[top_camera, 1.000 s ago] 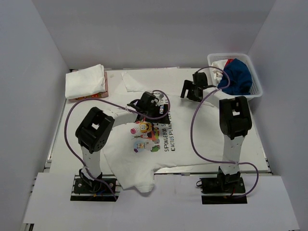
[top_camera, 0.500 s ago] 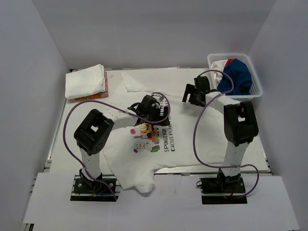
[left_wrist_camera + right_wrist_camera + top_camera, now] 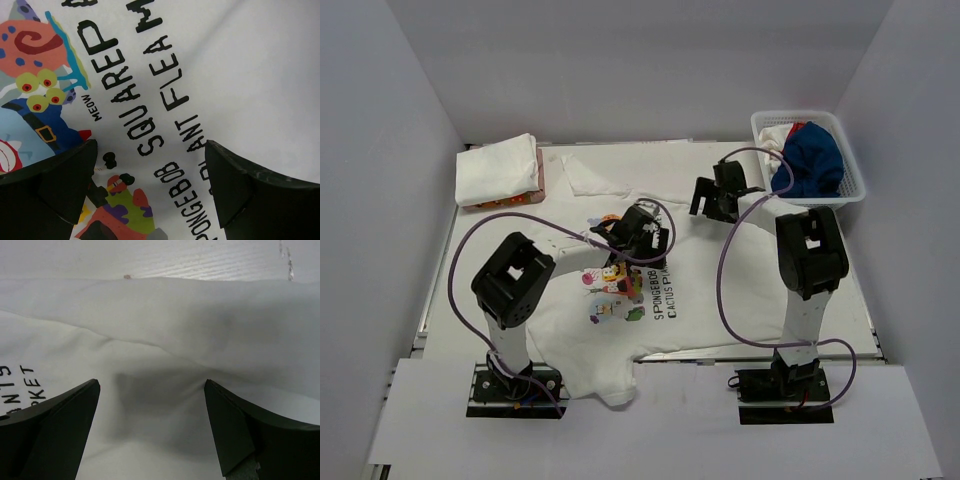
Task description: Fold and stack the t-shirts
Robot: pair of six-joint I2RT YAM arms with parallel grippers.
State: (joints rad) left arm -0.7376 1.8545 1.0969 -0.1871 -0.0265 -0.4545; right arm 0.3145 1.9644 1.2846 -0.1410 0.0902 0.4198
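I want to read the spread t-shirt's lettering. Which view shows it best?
Left wrist view: the lettering fills the frame, sharp. The top external view shows it much smaller; the right wrist view catches only a few letters at its left edge.

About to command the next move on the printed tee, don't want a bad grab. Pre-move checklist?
1. Left pincer open, empty: ok.
2. Right pincer open, empty: ok.
3. Printed tee lying flat: not ok, a crease runs under the right pincer.
4. Pincers touching cloth: cannot tell.
5. Folded stack clear of both arms: ok.
6. Blue tee inside basket: ok.
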